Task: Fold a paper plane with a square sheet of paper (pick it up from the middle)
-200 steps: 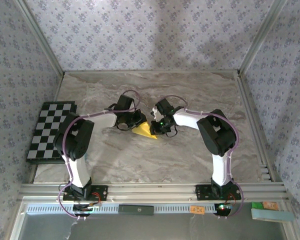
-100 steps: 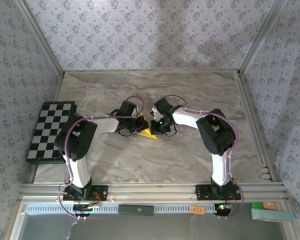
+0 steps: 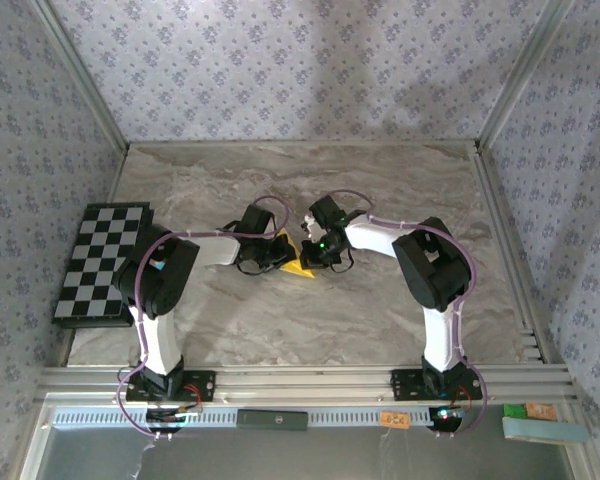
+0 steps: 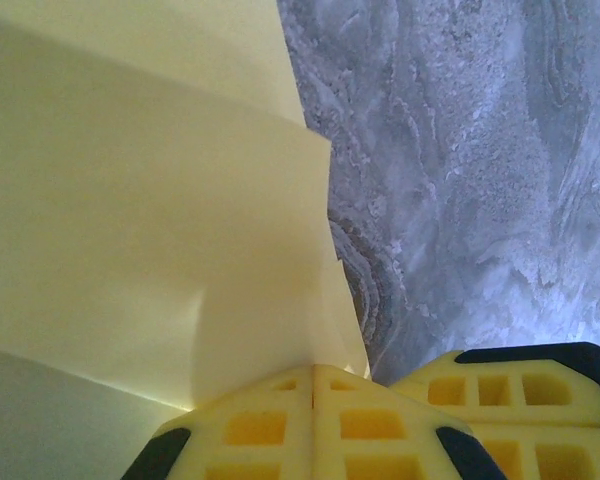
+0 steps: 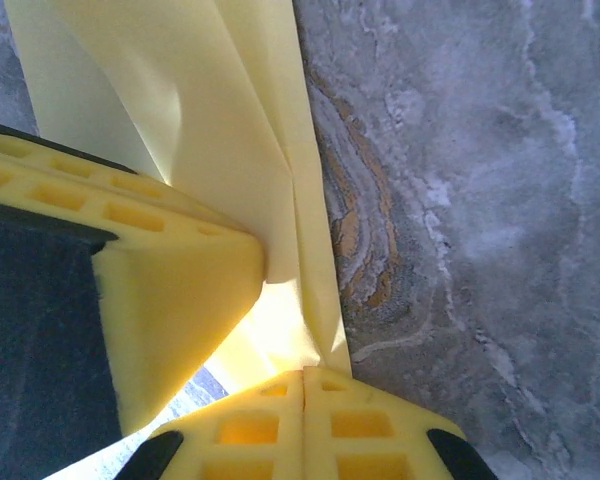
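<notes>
Left gripper (image 3: 272, 252) sits just left of centre in the top view, its jaws clamped on the paper (image 3: 298, 266). In the left wrist view its two yellow pads (image 4: 250, 425) meet in a tight seam at the bottom edge. The creased sheet rises from that seam and covers the left half of the frame. Facing it from just right of centre, the right gripper (image 3: 316, 250) is likewise closed on the paper. In the right wrist view its pads meet at the bottom middle with the folded edge pinched between them, and the sheet runs up toward the upper left. Another yellow finger (image 5: 170, 275) at the left of that frame touches the paper. From above, the paper is a small yellow wedge between the two grippers, over the middle of the marble table (image 3: 410, 190). Whether it rests on the table cannot be told. The checkered board (image 3: 100, 260) lies at the table's left edge, well apart.
</notes>
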`<state>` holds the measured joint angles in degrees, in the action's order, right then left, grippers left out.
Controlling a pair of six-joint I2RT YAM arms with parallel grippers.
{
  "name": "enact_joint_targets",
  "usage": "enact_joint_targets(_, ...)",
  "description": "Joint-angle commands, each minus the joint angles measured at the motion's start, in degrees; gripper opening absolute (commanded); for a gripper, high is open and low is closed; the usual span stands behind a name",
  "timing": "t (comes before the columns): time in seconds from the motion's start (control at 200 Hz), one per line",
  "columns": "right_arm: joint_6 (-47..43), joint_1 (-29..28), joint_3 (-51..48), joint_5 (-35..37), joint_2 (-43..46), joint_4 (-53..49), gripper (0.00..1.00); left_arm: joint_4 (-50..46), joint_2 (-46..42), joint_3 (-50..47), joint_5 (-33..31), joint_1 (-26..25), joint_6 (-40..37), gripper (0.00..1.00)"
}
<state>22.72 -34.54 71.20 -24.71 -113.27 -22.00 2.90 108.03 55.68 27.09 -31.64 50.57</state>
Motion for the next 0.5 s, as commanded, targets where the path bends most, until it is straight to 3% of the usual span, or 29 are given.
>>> enact_joint_targets(0.0,0.8,1.1,-1.9,0.7,1.8,0.2,0.07,-3.4,1.8,1.3,-2.5,-0.1,0.2,0.05)
enact_joint_targets(0.19,1.0,1.4,-2.4,-1.7,7.0,2.9,0.09,-5.9,2.5,1.9,-4.0,-0.1,1.0,0.05)
enact_joint_targets(0.5,0.9,0.2,-4.2,-3.5,4.5,2.4,0.09,-6.0,3.1,2.1,-3.9,-0.1,2.1,0.05)
